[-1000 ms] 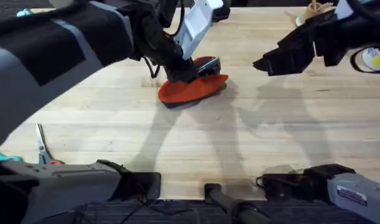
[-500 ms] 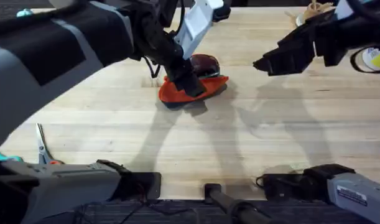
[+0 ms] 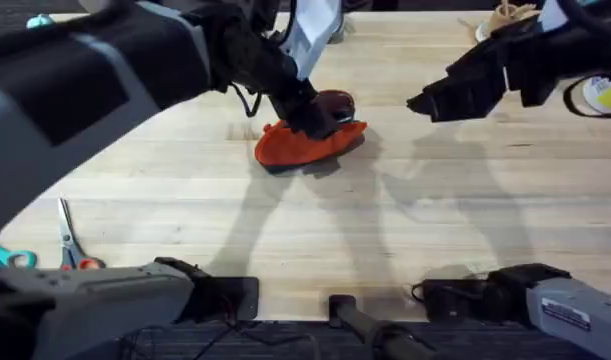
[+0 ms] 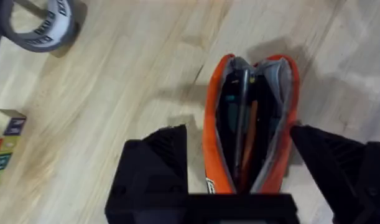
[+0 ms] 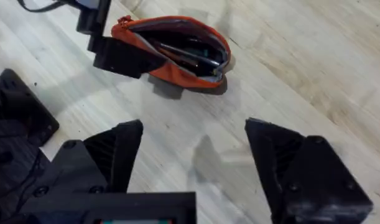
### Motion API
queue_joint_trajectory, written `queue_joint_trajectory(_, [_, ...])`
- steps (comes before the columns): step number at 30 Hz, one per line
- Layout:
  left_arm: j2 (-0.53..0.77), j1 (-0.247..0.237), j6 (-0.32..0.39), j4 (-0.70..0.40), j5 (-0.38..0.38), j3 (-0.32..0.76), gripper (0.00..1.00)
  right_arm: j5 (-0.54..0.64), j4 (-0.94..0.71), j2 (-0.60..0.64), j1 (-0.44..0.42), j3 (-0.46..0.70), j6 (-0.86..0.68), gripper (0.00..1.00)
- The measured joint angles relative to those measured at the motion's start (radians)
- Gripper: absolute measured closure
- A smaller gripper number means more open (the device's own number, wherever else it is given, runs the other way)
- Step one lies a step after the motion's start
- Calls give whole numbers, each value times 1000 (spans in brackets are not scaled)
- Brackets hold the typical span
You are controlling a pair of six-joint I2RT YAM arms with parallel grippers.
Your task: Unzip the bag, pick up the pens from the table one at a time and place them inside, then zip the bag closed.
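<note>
The orange bag [image 3: 305, 143] lies unzipped on the table [image 3: 385, 230], left of centre at the back. In the left wrist view the bag [image 4: 214, 137] gapes, with a silver-grey pen [image 4: 242, 118] and an orange pen [image 4: 252, 124] lying inside. My left gripper [image 3: 312, 117] hovers right over it, open; its fingers [image 4: 158, 155] straddle the bag's width without touching it [image 4: 238, 132]. My right gripper [image 3: 427, 101] hangs open to the right of the bag, well apart from it. From the right wrist view [image 5: 194, 127] the open bag [image 5: 177, 68] and the left gripper [image 5: 109, 46] at its end are visible.
Scissors [image 3: 67, 242] with orange and teal handles lie at the table's near left edge. A roll of tape [image 4: 37, 28] and coloured blocks [image 4: 3, 143] sit behind the bag. A white-and-yellow object [image 3: 600, 95] sits at the far right. Bare wood spans the front middle.
My left gripper opened and rose a little, shifting slightly back over the bag's opening. The bag stays in place and open. The right arm has not moved.
</note>
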Motion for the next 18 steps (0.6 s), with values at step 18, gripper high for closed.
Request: queue_joint_trajectory(18, [-310, 11, -25, -142, 0, -4, 9, 0, 0, 0, 0, 0, 0, 4])
